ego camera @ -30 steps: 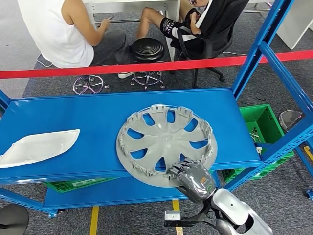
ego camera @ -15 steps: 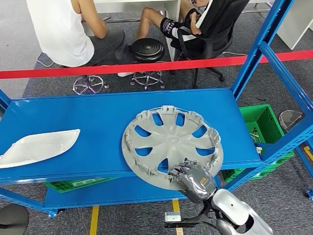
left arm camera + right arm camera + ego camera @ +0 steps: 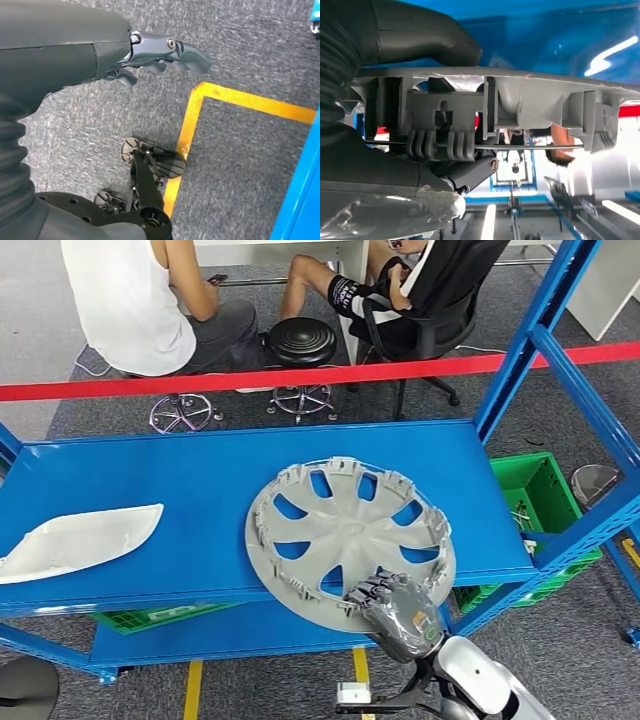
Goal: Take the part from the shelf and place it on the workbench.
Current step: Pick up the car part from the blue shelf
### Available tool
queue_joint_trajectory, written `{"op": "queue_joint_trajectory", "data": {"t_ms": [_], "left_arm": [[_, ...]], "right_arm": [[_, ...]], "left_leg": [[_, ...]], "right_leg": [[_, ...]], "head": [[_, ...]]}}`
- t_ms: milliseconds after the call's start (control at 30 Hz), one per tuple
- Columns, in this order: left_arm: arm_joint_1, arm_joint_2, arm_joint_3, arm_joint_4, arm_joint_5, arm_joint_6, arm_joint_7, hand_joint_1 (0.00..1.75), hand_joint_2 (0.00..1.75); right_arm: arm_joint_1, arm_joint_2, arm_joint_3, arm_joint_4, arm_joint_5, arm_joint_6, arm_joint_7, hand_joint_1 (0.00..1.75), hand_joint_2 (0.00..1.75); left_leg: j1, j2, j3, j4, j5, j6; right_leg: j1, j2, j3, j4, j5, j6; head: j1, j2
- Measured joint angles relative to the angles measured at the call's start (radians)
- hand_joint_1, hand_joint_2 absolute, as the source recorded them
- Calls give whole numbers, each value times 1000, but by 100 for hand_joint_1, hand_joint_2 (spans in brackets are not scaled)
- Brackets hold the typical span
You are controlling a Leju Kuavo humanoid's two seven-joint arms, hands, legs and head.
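Early stage: right hand [image 3: 394, 612] clamped on wheel cover's [image 3: 349, 533] near rim, overhanging blue shelf [image 3: 189, 490] edge; workbench placement remaining.

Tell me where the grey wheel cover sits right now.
In the head view the wheel cover lies on the blue shelf, right of centre, overhanging the front edge where the right hand grips its rim.

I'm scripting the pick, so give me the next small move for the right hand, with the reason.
Probably lift the round grey plastic wheel cover slightly and draw it off the blue shelf: the right hand grips its near rim, which overhangs the shelf edge.
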Motion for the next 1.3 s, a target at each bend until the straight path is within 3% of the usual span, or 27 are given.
{"op": "queue_joint_trajectory", "data": {"t_ms": [200,267,333,367,400,433,533,600,700,767,833,867,900,933,967,1033,1100,1200,1233,1300], "left_arm": [[-2,0,4,0,4,10,1,0,175],[-4,0,5,0,4,11,1,0,175],[-6,-2,5,0,4,13,1,0,175],[-6,-3,5,0,4,15,1,0,175],[-6,-4,5,0,3,19,1,0,175],[-6,-5,5,0,1,23,1,0,175],[-7,-9,5,0,-7,35,1,0,175],[-8,-9,5,0,-12,38,2,0,175],[-8,-10,5,0,-18,40,5,0,175],[-8,-10,5,0,-27,40,9,0,175],[-8,-11,5,0,-37,42,14,0,175],[-8,-11,4,1,-44,45,17,0,175],[-8,-11,4,1,-50,49,18,0,175],[-9,-12,3,2,-57,53,19,0,175],[-10,-12,2,2,-63,56,19,0,175],[-16,-12,0,3,-73,62,19,0,175],[-22,-12,-3,4,-81,66,18,0,175],[-25,-13,-8,7,-92,71,18,0,175],[-26,-12,-11,8,-95,73,18,0,175],[-27,-12,-16,9,-99,75,18,0,175]], "right_arm": [[23,18,-3,-25,14,-51,-13,175,175],[27,19,-4,-30,15,-54,-14,175,175],[33,20,-5,-30,30,-72,-16,175,175],[38,21,-6,-31,45,-90,-16,175,175],[45,22,-6,-34,65,-114,-17,175,175],[52,23,-7,-38,86,-140,-17,175,175],[67,28,-7,-55,135,-208,-15,175,175],[74,33,-6,-69,155,-237,-14,175,175],[88,41,-8,-97,178,-251,-14,175,175],[103,47,-13,-119,182,-252,-19,175,175],[119,52,-21,-141,179,-252,-27,175,175],[127,55,-24,-151,177,-252,-32,175,175],[135,58,-27,-160,176,-253,-37,175,175],[143,61,-29,-170,177,-253,-42,175,175],[152,64,-31,-180,177,-253,-46,175,175],[166,71,-38,-200,182,-253,-54,175,175],[175,76,-50,-222,195,-253,-58,175,175],[185,80,-67,-256,223,-253,-55,175,175],[190,80,-72,-267,233,-253,-51,175,175],[197,80,-80,-285,249,-253,-41,175,175]], "left_leg": [[-4,2,2,-5,-1,20],[-1,4,7,-13,4,28],[-5,5,6,-12,5,31],[-7,5,6,-12,5,31],[-8,4,5,-11,5,31],[-7,4,5,-10,4,30],[-5,2,2,1,1,17],[-7,1,-2,8,4,1],[-4,0,-12,15,4,-18],[-2,2,-38,74,-56,-26],[-3,2,-84,206,-148,-29],[-3,2,-101,266,-177,-30],[-3,2,-103,299,-185,-29],[-3,2,-88,296,-172,-26],[-4,2,-53,255,-146,-23],[-7,2,48,113,-108,-14],[-11,0,108,15,-107,-8],[-14,3,99,-1,-94,9],[-14,5,90,-2,-84,18],[-13,9,68,-3,-62,31]], "right_leg": [[-8,-2,0,6,-11,14],[-5,-5,-37,87,-64,12],[0,-6,-108,232,-135,8],[2,-6,-137,287,-150,7],[3,-6,-149,306,-142,6],[3,-6,-142,283,-114,5],[3,-6,-57,97,-12,2],[6,-3,-39,59,4,-8],[10,0,-56,69,15,-36],[10,-3,-74,68,28,-54],[14,-5,-97,69,44,-64],[16,-6,-109,69,53,-66],[18,-7,-120,69,61,-66],[20,-7,-131,69,69,-65],[21,-6,-140,70,77,-63],[23,-5,-156,70,92,-54],[24,-5,-162,68,109,-42],[21,-5,-166,59,127,-24],[20,-5,-175,70,110,-20],[20,-6,-206,151,25,-15]], "head": [[1,0],[4,0],[6,0],[6,0],[6,0],[6,0],[7,0],[6,0],[5,0],[4,0],[3,0],[3,0],[3,0],[3,0],[3,0],[3,0],[4,0],[2,0],[3,0],[6,0]]}}
